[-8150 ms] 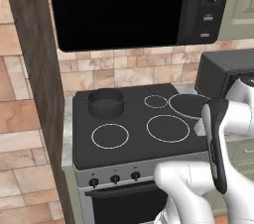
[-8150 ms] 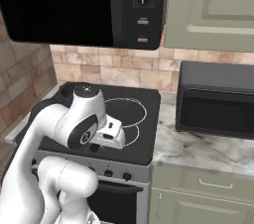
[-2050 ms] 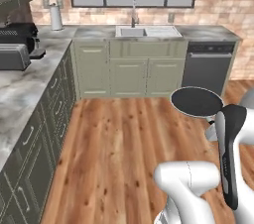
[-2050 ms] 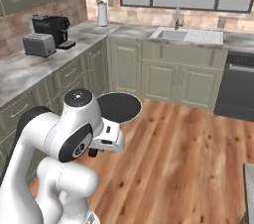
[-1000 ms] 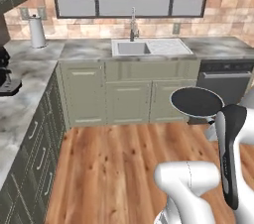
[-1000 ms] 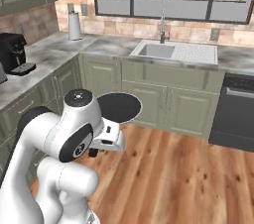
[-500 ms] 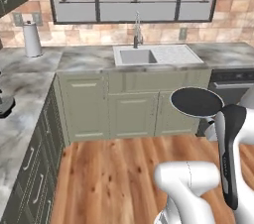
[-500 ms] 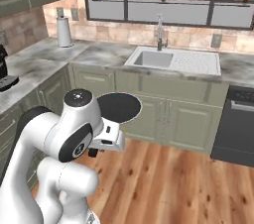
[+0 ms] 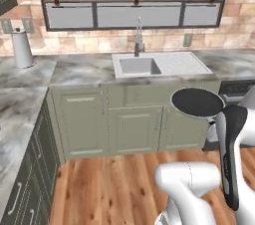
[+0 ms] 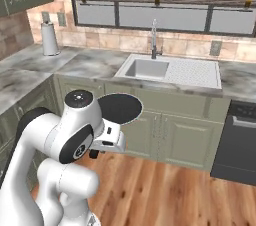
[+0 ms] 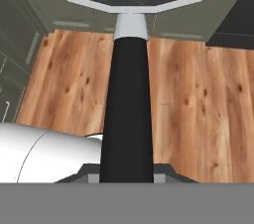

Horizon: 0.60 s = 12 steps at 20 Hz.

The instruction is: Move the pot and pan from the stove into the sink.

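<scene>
One hand (image 11: 127,176) gripping pan (image 9: 197,103) handle, held level, facing sink (image 9: 141,65)

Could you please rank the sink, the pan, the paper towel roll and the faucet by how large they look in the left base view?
1. sink, widest.
2. pan, though it is nearer the camera, which inflates it.
3. and 4. paper towel roll and faucet: similar height, too close to rank.
</scene>
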### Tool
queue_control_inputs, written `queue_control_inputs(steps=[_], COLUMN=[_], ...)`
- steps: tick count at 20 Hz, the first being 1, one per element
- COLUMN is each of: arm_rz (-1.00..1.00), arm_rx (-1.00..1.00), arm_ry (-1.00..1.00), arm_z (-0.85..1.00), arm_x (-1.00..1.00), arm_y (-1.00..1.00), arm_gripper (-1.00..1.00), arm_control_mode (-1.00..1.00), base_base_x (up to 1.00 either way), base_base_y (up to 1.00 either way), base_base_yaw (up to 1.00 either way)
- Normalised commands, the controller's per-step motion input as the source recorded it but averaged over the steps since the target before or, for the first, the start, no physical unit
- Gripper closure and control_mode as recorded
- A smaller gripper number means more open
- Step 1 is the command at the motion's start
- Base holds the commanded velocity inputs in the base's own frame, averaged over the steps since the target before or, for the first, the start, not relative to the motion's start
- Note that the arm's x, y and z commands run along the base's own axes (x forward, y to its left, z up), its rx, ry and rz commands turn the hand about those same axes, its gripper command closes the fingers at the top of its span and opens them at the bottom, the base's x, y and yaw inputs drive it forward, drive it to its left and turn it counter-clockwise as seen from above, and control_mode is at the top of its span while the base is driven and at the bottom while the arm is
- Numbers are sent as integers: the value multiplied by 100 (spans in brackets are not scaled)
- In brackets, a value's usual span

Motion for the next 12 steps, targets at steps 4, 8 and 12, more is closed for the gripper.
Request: queue_control_inputs(steps=[4,8,12], arm_rz=[0,0,0], arm_rx=[0,0,0], arm_ry=[0,0,0], arm_z=[0,0,0], arm_x=[0,0,0], arm_y=[0,0,0], arm_gripper=[100,100,100], arm_control_mode=[100,100,100], base_base_x=[65,62,64], base_base_y=[12,13,12], base_base_yaw=[-4,-4,-3])
